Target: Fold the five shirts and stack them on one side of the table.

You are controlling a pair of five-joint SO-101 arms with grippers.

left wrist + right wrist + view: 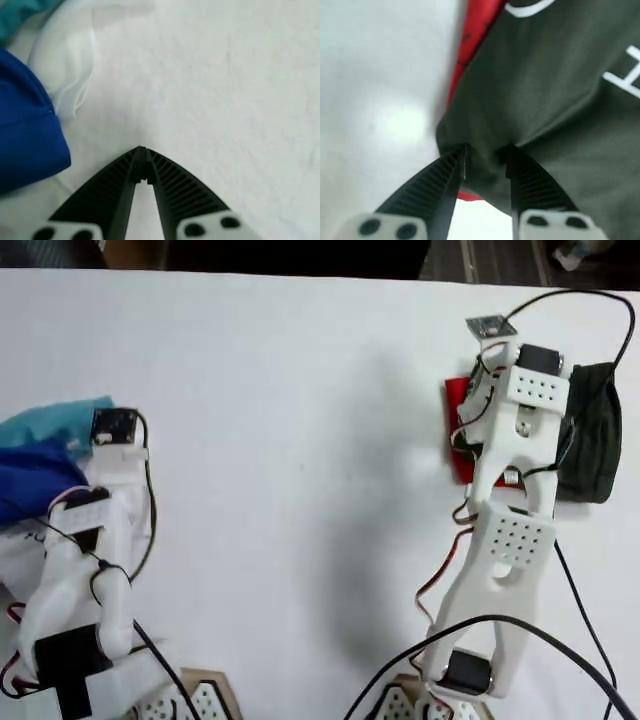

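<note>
Dark green shirt [560,90], white-printed, lies puckered over a red shirt [476,25].

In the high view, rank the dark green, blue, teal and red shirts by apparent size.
1. dark green shirt
2. blue shirt, close behind, cut by the edge
3. teal shirt and red shirt look alike, both partly covered: unranked

Left gripper [142,151]: black ribbed fingers [172,182] closed tip to tip above the white surface [225,85]. Twelve o'clock taken as straight ahead of the tips: royal-blue cloth shirt [25,125] at nine, thin white fabric garment [70,65] at eleven, teal cloth [20,15] beyond it.
</note>
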